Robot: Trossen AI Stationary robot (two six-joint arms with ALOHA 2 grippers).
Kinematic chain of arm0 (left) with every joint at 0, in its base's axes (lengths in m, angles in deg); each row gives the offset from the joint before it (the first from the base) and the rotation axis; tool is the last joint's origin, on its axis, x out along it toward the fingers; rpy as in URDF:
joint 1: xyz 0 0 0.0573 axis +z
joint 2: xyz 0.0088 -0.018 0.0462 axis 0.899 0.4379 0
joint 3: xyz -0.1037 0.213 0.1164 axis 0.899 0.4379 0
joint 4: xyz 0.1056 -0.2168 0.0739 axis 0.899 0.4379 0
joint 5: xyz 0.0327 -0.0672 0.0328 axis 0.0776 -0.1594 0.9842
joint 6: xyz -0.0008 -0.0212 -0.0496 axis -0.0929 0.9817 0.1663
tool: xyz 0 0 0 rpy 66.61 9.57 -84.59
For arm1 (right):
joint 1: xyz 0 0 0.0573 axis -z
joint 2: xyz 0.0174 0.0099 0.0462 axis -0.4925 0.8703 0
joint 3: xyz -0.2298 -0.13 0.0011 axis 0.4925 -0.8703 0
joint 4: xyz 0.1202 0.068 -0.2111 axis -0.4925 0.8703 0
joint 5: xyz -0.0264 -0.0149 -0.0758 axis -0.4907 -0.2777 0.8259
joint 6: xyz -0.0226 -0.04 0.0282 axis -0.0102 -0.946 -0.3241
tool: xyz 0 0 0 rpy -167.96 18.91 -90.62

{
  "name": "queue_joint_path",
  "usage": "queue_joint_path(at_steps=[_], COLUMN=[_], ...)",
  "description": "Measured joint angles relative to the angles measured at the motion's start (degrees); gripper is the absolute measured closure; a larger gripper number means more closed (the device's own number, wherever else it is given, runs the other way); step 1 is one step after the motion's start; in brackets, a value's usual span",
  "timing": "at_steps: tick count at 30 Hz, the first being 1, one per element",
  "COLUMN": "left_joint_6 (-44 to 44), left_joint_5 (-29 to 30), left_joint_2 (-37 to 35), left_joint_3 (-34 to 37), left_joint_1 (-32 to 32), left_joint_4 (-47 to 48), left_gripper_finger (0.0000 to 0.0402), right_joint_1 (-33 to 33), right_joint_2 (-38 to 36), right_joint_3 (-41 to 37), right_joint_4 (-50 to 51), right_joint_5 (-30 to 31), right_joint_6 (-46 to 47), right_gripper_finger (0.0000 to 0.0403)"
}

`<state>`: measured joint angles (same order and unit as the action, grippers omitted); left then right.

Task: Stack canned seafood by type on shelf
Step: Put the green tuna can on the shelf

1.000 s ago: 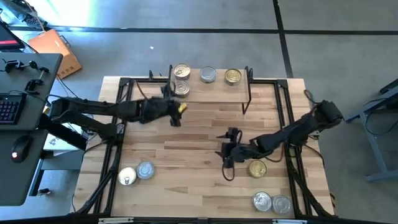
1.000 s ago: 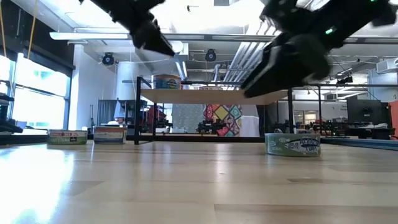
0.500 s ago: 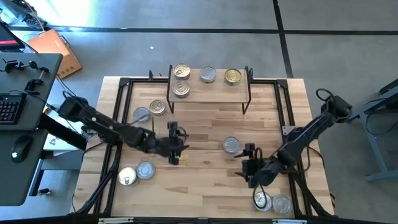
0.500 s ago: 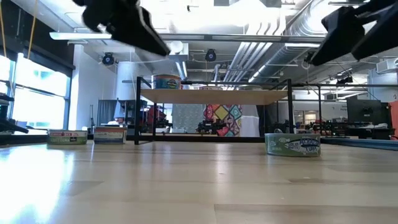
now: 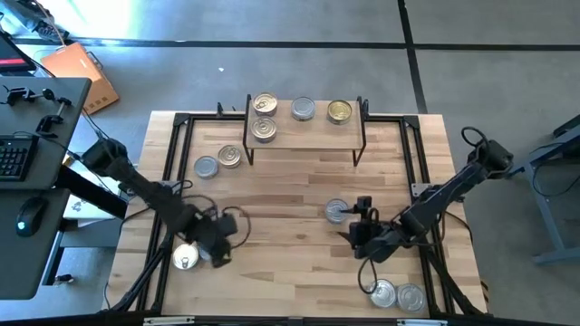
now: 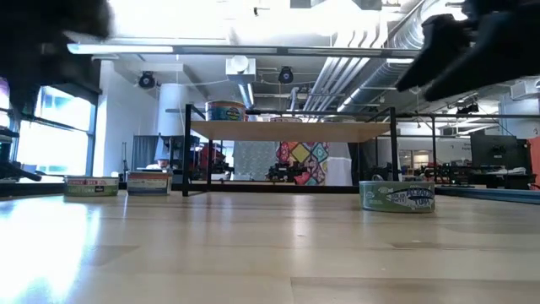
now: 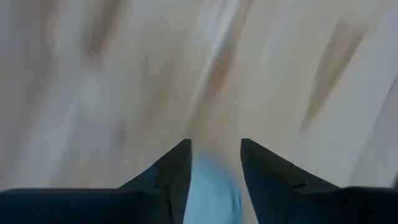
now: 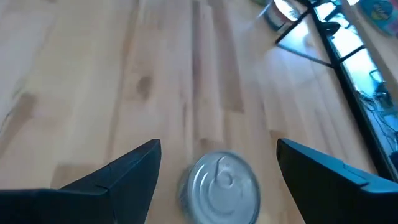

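The shelf [image 5: 304, 131] stands at the far middle of the wooden bench [image 5: 290, 190], and four tins rest on its light top: two gold-lidded tins [image 5: 264, 116] one behind the other at its left end, a silver-lidded tin [image 5: 303, 110] in the middle and another gold tin [image 5: 339, 111] at its right end. On the bench just left of the shelf lie a silver tin [image 5: 207, 167] and a gold tin [image 5: 229, 157], side by side. The left gripper [image 5: 220, 246] hangs low over the near left part of the bench, just beside a pull-tab tin [image 5: 186, 259]; its wrist view is smeared, showing a pale blue shape between the two dark fingers [image 7: 171, 177], which stand a narrow way apart, and whether the jaws press on anything cannot be told. The right gripper [image 5: 356, 231] sits over the near right part of the bench with its jaws spread wide and empty, just beside a silver tin with a pull tab [image 5: 336, 212], which lies on the wood in front of the gap between the fingers in the right wrist view [image 8: 219, 185]. Two more silver tins [image 5: 395, 294] lie side by side near the front right corner. In the low view a green-labelled tin [image 6: 396, 195] sits on the bench to the right and two tins [image 6: 118, 184] to the left, before the shelf's black legs.
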<state>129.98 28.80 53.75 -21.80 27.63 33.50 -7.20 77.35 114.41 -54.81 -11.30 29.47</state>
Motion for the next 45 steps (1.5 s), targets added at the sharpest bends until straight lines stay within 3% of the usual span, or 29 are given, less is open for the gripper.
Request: queue_joint_path(at_steps=[2, 5, 13, 18, 23, 26, 29, 33, 37, 41, 45], left_joint_6=[6.97, 12.60, 8.36, -0.41, -20.73, -32.17, -34.57, -25.93, -9.26, 8.09, 19.26], left_joint_5=[-3.63, -4.36, 6.50, 16.38, 31.56, 30.74, 25.87, 16.19, 9.94, 9.19, 15.92], left_joint_2=[0.60, 1.12, 1.07, 1.21, 1.20, 0.83, -0.64, -2.55, -2.67, -2.67, -1.56], left_joint_3=[0.00, 0.32, 9.03, 12.45, 12.37, 12.38, 12.37, 12.37, 12.39, 12.41, 12.66], left_joint_1=[-2.62, -5.90, -5.17, -0.48, 4.67, 6.59, 7.25, 5.37, -0.02, -6.26, -11.83], left_joint_4=[4.06, 7.95, -2.25, -15.70, -35.70, -44.36, -43.56, -32.96, -20.42, -10.96, -5.70], left_gripper_finger=[0.0298, 0.0330, 0.0398, 0.0395, 0.0395, 0.0394, 0.0394, 0.0394, 0.0394, 0.0394, 0.0394], right_joint_1=[0.86, 1.60, 3.13, 4.85, 6.47, 7.22, 7.87, 8.89, 10.28, 11.49, 12.04], right_joint_2=[0.04, 0.09, 0.11, 0.11, 0.13, 0.15, 1.30, 5.22, 10.05, 13.10, 13.35], right_joint_3=[0.00, 0.00, 0.00, 0.00, 0.00, 0.00, 0.00, 0.00, -0.02, -0.02, -0.02], right_joint_4=[-1.50, -3.27, -7.05, -9.46, -11.98, -14.23, -16.95, -22.96, -27.85, -31.18, -32.03], right_joint_5=[0.29, 0.50, 0.62, 0.70, 0.68, 0.54, -1.23, -2.78, -3.30, -1.98, -2.09], right_joint_6=[-0.80, -1.90, -5.71, -6.38, -6.03, -5.03, -5.74, -8.80, -12.89, -15.31, -15.37], right_gripper_finger=[0.0092, 0.0092, 0.0092, 0.0092, 0.0092, 0.0092, 0.0092, 0.0092, 0.0092, 0.0092, 0.0092])
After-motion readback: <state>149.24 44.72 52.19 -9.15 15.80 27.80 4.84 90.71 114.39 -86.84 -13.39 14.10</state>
